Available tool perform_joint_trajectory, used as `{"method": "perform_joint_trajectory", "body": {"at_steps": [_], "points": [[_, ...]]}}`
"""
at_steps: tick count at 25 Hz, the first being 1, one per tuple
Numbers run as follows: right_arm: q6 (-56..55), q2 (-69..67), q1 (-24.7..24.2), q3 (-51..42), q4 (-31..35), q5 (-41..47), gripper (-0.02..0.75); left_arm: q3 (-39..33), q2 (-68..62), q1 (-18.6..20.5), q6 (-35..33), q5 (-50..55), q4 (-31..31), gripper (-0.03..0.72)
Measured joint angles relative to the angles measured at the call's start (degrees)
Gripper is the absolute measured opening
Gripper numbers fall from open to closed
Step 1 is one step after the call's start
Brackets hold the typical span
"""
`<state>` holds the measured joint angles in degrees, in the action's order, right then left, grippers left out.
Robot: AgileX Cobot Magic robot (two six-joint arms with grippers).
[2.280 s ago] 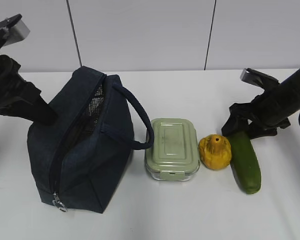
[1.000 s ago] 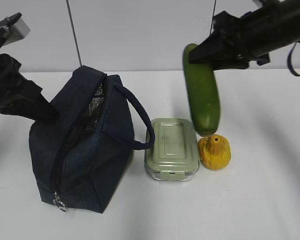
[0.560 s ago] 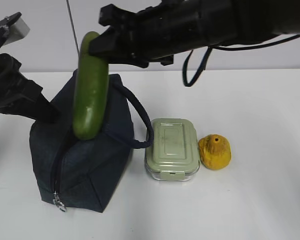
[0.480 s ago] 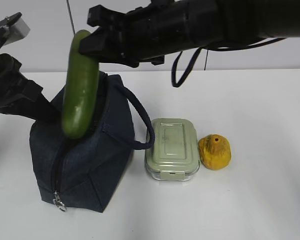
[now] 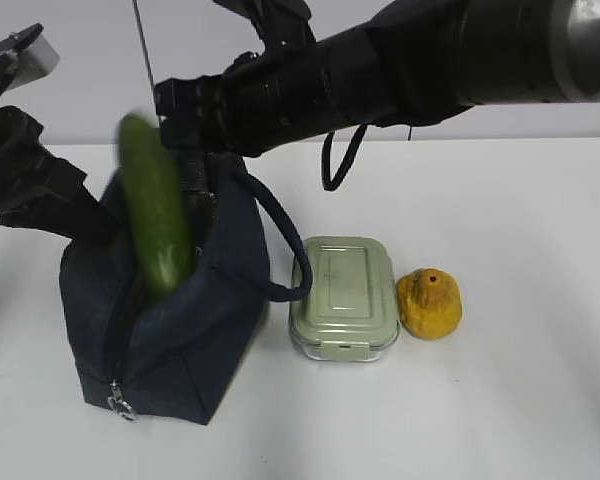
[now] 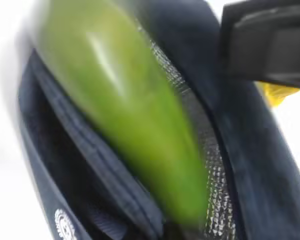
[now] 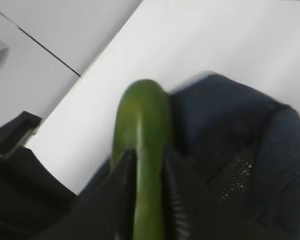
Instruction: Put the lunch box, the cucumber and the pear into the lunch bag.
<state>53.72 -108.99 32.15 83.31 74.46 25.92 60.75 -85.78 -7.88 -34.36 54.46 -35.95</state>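
The dark green cucumber [image 5: 155, 225] is blurred and tilted, its lower end inside the open top of the navy lunch bag [image 5: 180, 340]. My right gripper [image 5: 180, 110] is just above and right of it, jaws apart and not gripping it; in the right wrist view the cucumber [image 7: 142, 125] shows between the fingers [image 7: 121, 180]. In the left wrist view the cucumber [image 6: 125, 110] slides past the silvery lining [image 6: 215, 185]. My left gripper [image 5: 90, 228] is against the bag's left top edge, its jaws hidden. The sage-lidded lunch box [image 5: 344, 295] and the yellow pear [image 5: 430, 303] sit right of the bag.
The bag's rope handle [image 5: 280, 240] arches toward the lunch box. The zip's ring pull [image 5: 118, 405] hangs at the bag's front corner. My right arm [image 5: 430, 60] reaches across above the table from the right. A white wall stands behind.
My right arm carried the cucumber from the table's right side up and left over the bag. The cucumber has now dropped away from the gripper into the bag's opening. The left arm has not moved.
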Motion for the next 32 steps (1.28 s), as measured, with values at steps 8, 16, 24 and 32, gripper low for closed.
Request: {"method": "perform_joint_trajectory", "body": {"at_steps": [8,16,24,32], "points": [[-9.9,-1.4,0.0,-1.2,-17.4,3.0,0.0,0.0,-0.1,0.0,0.0,0.0,-0.1,0.022],[-11.9,2.8,-1.9,-1.2,-24.7,6.0,0.122,0.0,-0.1,0.0,0.0,0.1,-0.1,0.022],[-25.2,6.1,-11.7,-1.2,-40.4,18.8,0.426,0.0,-0.1,0.0,0.0,0.1,0.0,0.022],[-41.7,5.5,-12.6,-1.2,-68.9,30.1,0.435,0.0,-0.1,0.0,0.0,0.1,0.0,0.022]]}}
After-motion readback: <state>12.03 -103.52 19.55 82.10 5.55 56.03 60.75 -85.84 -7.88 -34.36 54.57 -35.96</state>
